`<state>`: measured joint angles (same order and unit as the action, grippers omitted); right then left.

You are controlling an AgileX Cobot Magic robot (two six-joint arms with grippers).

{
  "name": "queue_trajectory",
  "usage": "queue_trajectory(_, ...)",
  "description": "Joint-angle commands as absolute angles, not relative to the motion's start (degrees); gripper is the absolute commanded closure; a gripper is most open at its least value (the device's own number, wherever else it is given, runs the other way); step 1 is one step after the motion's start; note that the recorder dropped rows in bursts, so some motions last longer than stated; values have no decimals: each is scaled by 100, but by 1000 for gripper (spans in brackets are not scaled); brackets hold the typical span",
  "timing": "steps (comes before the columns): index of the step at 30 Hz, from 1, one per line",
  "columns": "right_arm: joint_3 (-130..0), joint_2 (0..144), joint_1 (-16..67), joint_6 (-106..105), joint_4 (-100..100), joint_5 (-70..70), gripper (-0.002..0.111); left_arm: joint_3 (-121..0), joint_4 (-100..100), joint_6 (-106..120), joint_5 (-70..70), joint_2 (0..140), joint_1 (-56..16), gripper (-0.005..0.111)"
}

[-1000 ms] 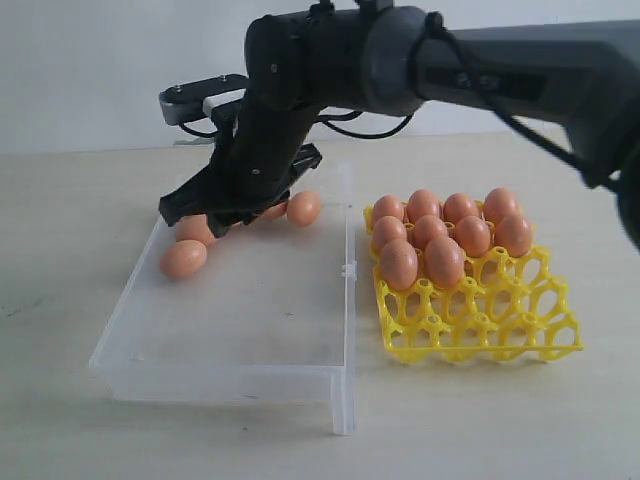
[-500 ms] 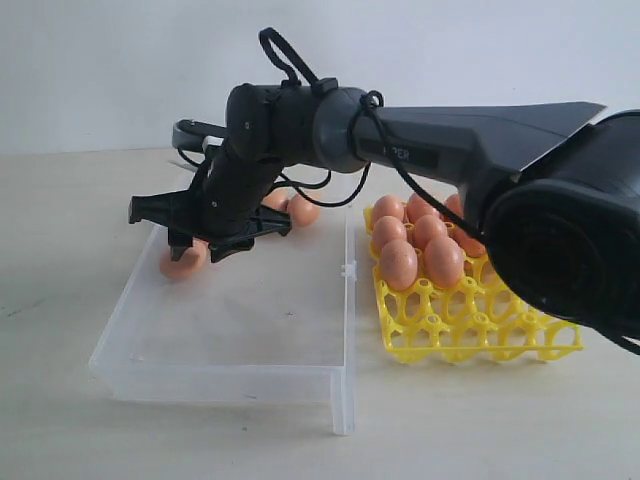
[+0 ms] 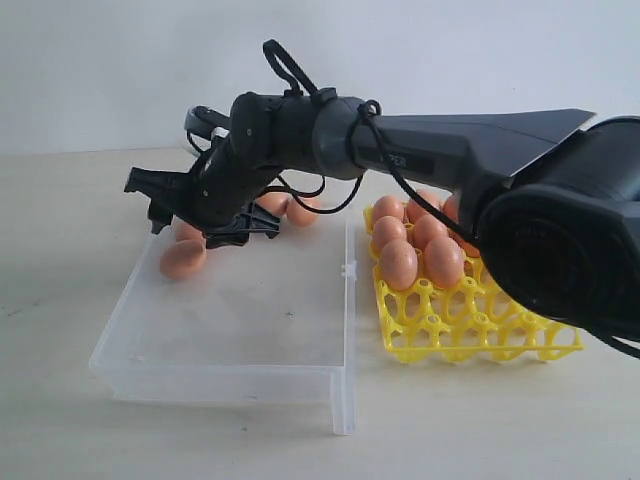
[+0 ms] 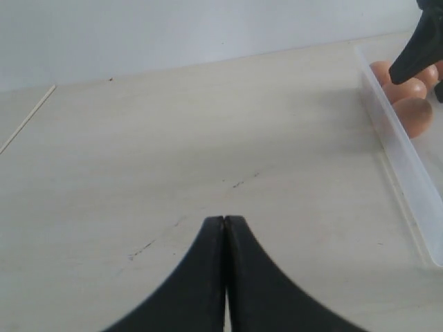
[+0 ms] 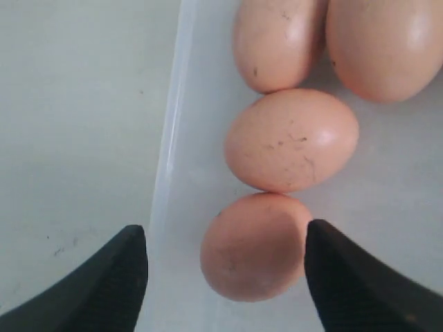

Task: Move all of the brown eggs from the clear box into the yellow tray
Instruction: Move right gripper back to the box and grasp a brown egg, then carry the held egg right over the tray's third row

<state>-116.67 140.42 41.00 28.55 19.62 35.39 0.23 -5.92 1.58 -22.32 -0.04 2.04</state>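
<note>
The clear box (image 3: 235, 340) lies left of the yellow tray (image 3: 500, 335), whose far cups hold several brown eggs (image 3: 444, 260). A few more eggs remain in the box's far left corner, close together. My right gripper (image 3: 185, 215) has reached across and hangs open over that corner. In the right wrist view the right gripper (image 5: 223, 235) straddles the nearest egg (image 5: 255, 247) and the box wall (image 5: 169, 159), touching neither; a second egg (image 5: 292, 140) lies just beyond. My left gripper (image 4: 225, 218) is shut on nothing above bare table.
The box's left wall (image 4: 401, 173) runs along the edge of the left wrist view, with eggs (image 4: 414, 114) behind it and a black finger (image 4: 419, 48) of the right gripper above. The tray's near cups (image 3: 470, 330) hold nothing.
The right arm swung left and down into the box's far left corner, then the gripper shifted a little further left and down. The eggs have not moved.
</note>
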Motion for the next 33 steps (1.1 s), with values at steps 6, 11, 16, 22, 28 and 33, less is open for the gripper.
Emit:
queue_trajectory(6,-11704,14443,4052,3132,2073,3348,46,0,-578,131,-2179,0,170,107)
queue_trajectory(11,-11704,14548,4052,3151,2073,3199,55,0,-578,131,-2179,0,170,107)
queue_trajectory(16,-11704,14524,4068,2710,2051,3149,108,0,-578,131,-2179,0,170,107)
queue_trajectory(22,-11333,14044,4126,2398,1420,3135,108,0,-578,131,-2179,0,170,107)
queue_trajectory(28,-9539,12851,4126,2375,927,1693,108,0,-578,131,-2179,0,170,107)
queue_trajectory(33,-7673,11410,4126,2123,927,-168,108,0,-578,131,-2179,0,170,107)
